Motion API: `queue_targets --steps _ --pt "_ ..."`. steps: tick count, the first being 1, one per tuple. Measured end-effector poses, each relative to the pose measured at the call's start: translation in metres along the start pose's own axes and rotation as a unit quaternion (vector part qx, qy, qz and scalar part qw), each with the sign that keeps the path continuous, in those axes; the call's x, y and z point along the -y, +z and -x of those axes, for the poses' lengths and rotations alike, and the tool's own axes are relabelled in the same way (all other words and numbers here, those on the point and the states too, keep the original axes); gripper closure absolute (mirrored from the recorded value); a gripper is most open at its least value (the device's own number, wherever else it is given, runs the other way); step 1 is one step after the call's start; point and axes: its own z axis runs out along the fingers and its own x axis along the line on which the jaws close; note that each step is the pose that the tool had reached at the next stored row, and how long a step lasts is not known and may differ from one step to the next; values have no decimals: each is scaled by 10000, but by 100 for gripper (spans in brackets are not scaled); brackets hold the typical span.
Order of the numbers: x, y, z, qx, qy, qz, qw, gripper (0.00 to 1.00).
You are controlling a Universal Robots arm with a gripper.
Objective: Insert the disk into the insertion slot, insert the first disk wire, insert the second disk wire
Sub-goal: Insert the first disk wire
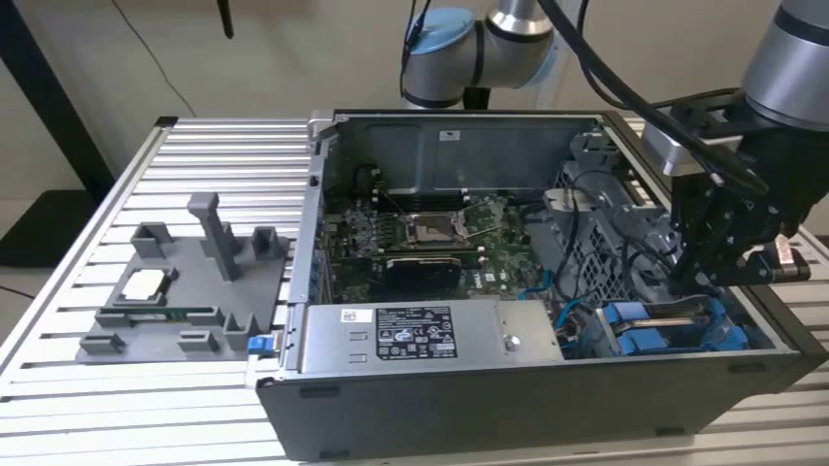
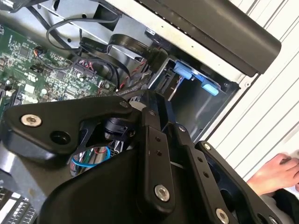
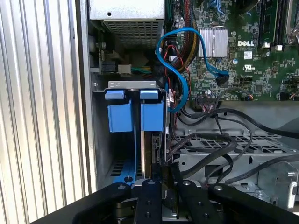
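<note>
The insertion slot (image 1: 706, 342) is the grey cage with blue side pieces at the near corner of the open computer case, on the exterior view's right. The disk (image 3: 153, 147) stands edge-on inside it in its blue carrier (image 3: 152, 116); in the exterior view its grey face (image 1: 677, 315) shows between the blue parts. My gripper (image 1: 725, 277) hangs just above the cage. In both wrist views its fingers (image 3: 152, 196) are drawn close together on a black disk wire (image 3: 166, 161) right at the disk's edge. The gripper (image 2: 140, 100) tips are just above the cage's opening.
A grey power-supply box (image 1: 428, 335) with a white sticker lies beside the cage. Blue (image 3: 180, 70) and black cables (image 3: 219, 140) loop over the motherboard (image 1: 428, 233). A grey fixture plate (image 1: 182, 291) sits on the slatted table. A person's hand (image 2: 275, 175) rests outside the case.
</note>
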Motion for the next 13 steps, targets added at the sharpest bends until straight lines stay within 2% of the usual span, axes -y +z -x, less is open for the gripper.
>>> queue_targets --steps 13 --pt "5 42 0 2 0 0 10000 81"
